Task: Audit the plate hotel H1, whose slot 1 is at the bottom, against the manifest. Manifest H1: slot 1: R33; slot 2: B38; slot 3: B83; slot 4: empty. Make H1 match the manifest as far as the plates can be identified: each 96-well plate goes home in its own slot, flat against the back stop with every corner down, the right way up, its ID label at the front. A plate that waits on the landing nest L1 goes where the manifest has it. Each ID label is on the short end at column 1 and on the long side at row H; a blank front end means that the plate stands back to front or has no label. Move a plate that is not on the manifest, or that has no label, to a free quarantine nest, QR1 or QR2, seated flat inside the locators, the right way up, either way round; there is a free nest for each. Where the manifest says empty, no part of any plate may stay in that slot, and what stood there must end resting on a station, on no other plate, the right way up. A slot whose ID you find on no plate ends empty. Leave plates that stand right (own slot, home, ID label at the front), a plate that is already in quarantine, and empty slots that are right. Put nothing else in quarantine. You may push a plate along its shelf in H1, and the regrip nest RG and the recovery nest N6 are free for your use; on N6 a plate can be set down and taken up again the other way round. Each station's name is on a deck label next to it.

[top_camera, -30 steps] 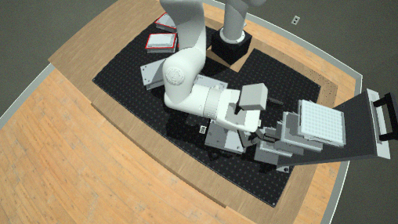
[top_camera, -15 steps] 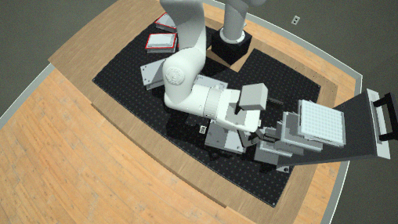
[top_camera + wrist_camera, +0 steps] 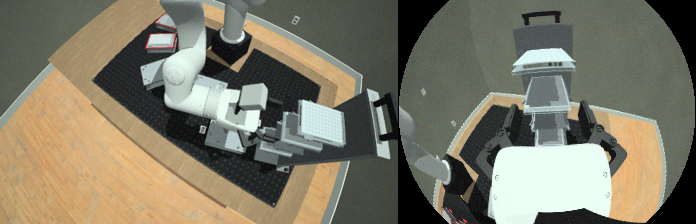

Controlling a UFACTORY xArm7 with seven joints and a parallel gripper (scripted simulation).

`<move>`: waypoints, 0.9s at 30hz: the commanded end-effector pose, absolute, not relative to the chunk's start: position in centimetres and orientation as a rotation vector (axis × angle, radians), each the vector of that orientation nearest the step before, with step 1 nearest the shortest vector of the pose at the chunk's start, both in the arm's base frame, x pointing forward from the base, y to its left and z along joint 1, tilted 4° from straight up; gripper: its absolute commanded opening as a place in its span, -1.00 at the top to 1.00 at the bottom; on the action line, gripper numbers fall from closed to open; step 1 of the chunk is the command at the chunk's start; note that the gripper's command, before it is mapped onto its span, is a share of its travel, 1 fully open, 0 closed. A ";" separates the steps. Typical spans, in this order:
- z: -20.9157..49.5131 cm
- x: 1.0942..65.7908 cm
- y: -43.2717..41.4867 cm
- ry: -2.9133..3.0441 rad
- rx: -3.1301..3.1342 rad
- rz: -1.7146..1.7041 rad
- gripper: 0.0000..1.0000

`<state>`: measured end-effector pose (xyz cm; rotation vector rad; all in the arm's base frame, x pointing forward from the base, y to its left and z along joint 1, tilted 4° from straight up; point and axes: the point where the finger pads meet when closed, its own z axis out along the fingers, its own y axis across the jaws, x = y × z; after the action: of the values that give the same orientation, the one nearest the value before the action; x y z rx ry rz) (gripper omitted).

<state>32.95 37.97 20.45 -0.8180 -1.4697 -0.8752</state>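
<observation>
The plate hotel H1 (image 3: 354,129) (image 3: 546,92) stands at the right end of the deck, with a dark back panel and a black handle. A white 96-well plate (image 3: 322,122) (image 3: 543,63) lies on its top level, wells up. Grey shelves or plates (image 3: 291,137) step out below it; I cannot read any labels. My gripper (image 3: 269,135) (image 3: 549,109) is open and empty, level with the hotel's front at a lower shelf, one finger on each side of the shelf end. The lower slots' contents are hidden from above.
Two red-outlined quarantine nests (image 3: 161,42) (image 3: 166,21) lie at the back left; the nearer seems to hold a plate. A grey nest (image 3: 150,74) lies behind the arm and another (image 3: 223,138) under the wrist. The arm's base (image 3: 231,41) stands at the back.
</observation>
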 end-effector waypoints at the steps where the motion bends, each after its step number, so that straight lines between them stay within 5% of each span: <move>1: 20.6 33.0 38.0 -1.472 -0.815 -0.877 -1.00; 27: 20.6 33.1 37.8 -1.472 -0.815 -0.877 -1.00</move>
<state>32.95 37.97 20.45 -0.8179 -1.4697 -0.8751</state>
